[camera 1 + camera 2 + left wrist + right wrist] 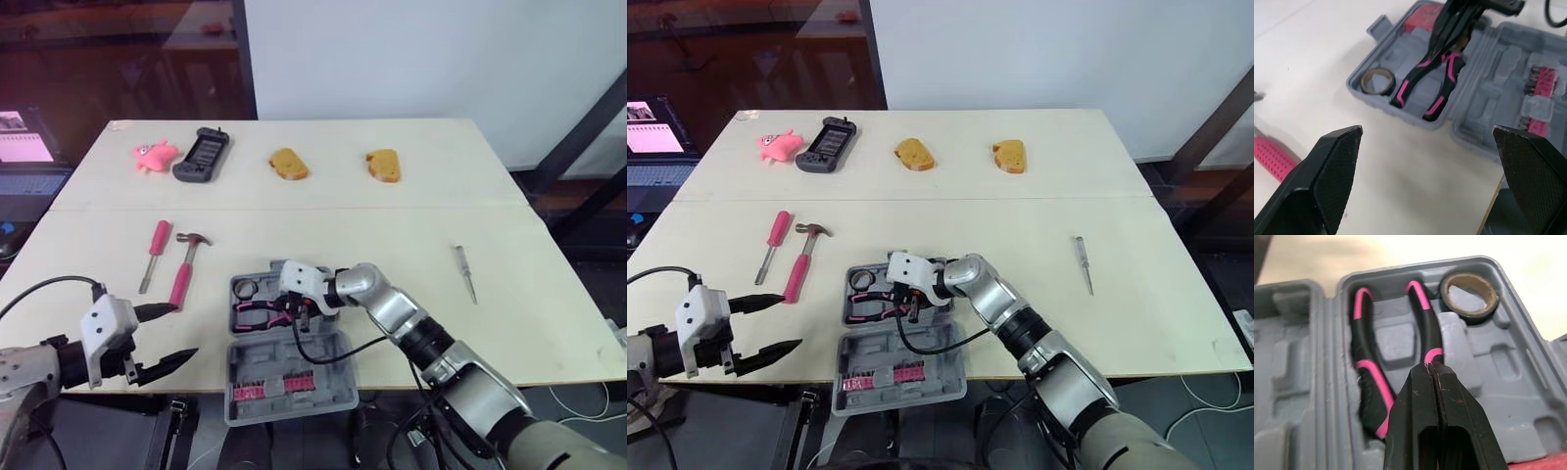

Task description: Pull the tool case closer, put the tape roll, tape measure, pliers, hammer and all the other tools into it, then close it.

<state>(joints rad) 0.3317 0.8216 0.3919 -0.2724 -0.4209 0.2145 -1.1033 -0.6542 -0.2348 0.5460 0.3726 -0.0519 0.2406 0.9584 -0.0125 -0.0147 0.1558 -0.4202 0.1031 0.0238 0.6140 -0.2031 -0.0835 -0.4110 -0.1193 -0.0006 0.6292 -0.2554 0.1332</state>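
Observation:
The grey tool case (328, 357) lies open at the table's front edge. In its far half lie a tape roll (1469, 296) and pink-and-black pliers (1369, 377). My right gripper (1429, 367) is over that half, shut, its tips touching the pliers' handle near the pivot. A red item (1420, 19) lies in the case's corner, partly hidden. A pink-handled hammer (186, 266) and a pink screwdriver (152, 253) lie on the table left of the case. A small screwdriver (465, 272) lies far right. My left gripper (186, 331) hangs open at the front left, nothing between its fingers.
The case's near half holds a row of pink bits (265, 392). Along the far side of the table sit a pink toy (154, 157), a black device (203, 155) and two bread pieces (288, 164) (383, 165). A laptop (20, 147) stands off the table's left.

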